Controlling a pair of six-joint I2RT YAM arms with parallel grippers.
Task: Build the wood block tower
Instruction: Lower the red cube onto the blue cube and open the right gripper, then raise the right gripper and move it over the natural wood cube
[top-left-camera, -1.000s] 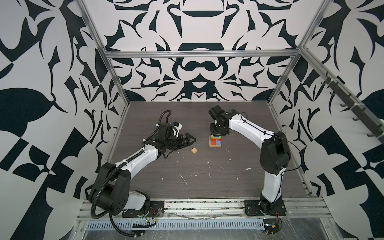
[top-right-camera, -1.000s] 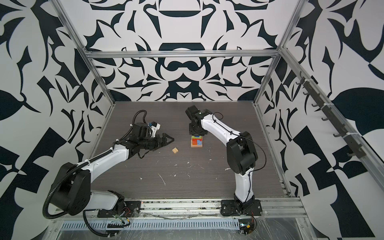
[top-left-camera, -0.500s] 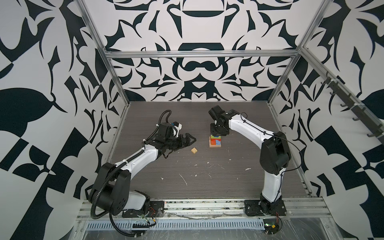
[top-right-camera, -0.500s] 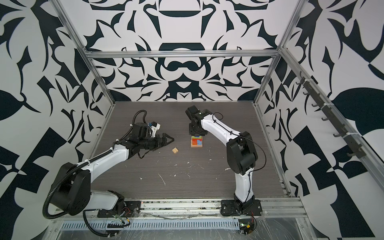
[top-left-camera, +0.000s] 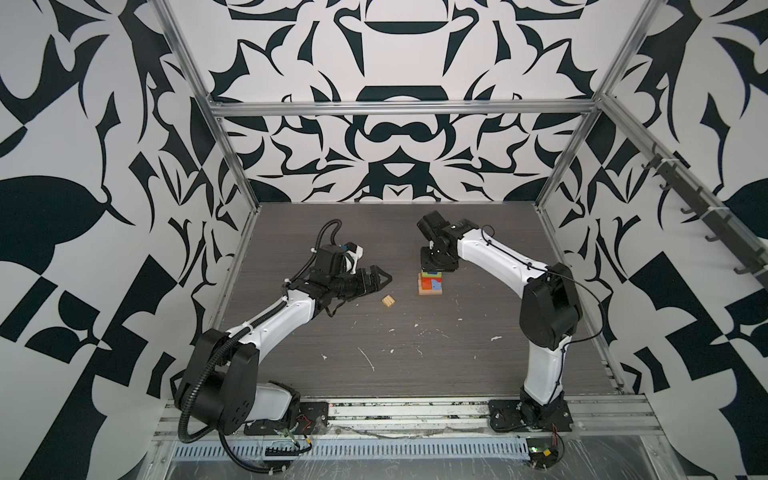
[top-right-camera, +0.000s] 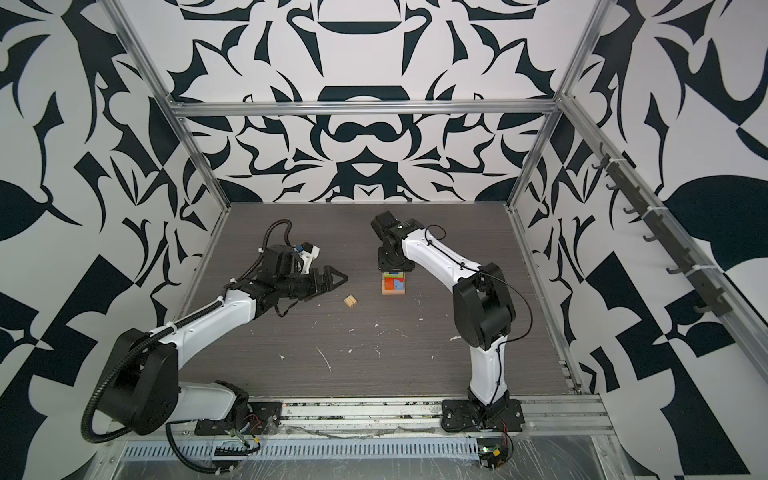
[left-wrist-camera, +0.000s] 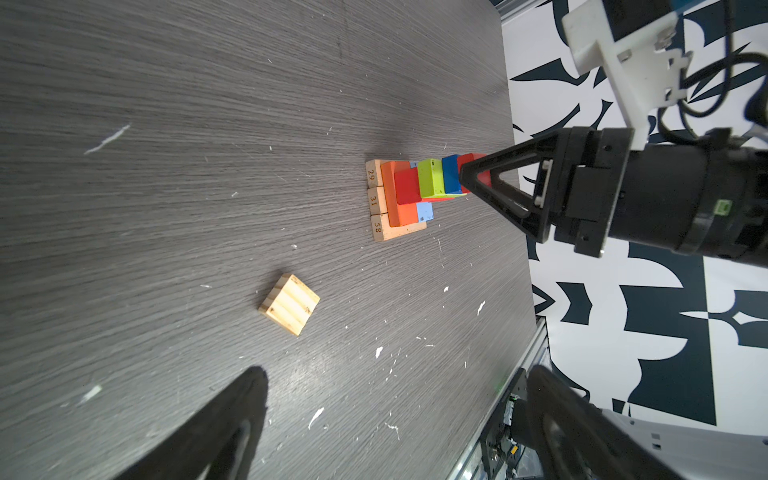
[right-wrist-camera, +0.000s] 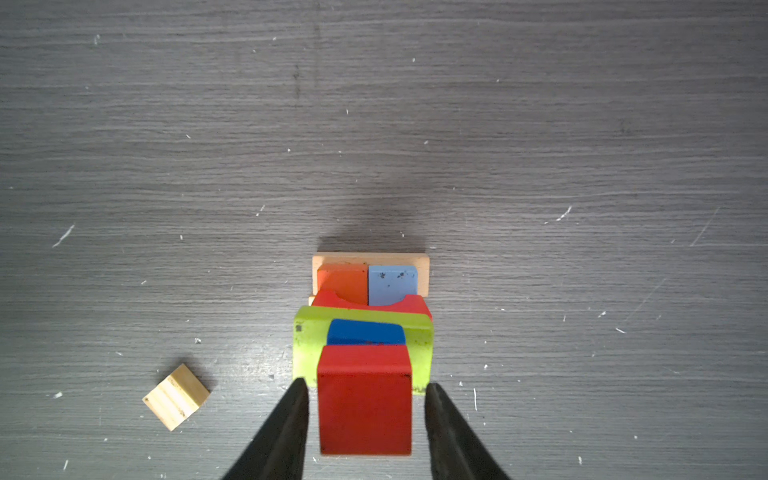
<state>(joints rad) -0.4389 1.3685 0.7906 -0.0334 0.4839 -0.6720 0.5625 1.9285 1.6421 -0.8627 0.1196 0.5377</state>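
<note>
Release is looking like the step in hand: the right gripper (right-wrist-camera: 365, 384) is hanging straight over the block tower (top-left-camera: 430, 282), which is standing on the desk (top-left-camera: 457, 374) nearer the far edge than the near one, about midway between the side edges. Its jaws are sitting just clear of the top red cube (right-wrist-camera: 365, 399), a thin gap showing on each side, so nothing is being gripped. Doing this well is calling for spreading the jaws evenly, then lifting straight up, since a finger brushing the cube is risking a shove to the blue block (right-wrist-camera: 365, 332) and green block (right-wrist-camera: 307, 345) beneath. The left gripper (top-left-camera: 380, 279) is hovering spread wide, holding nothing, beside the loose tan block (top-left-camera: 388, 302) lying left of the tower; it is better waiting until the right arm is clear.
</note>
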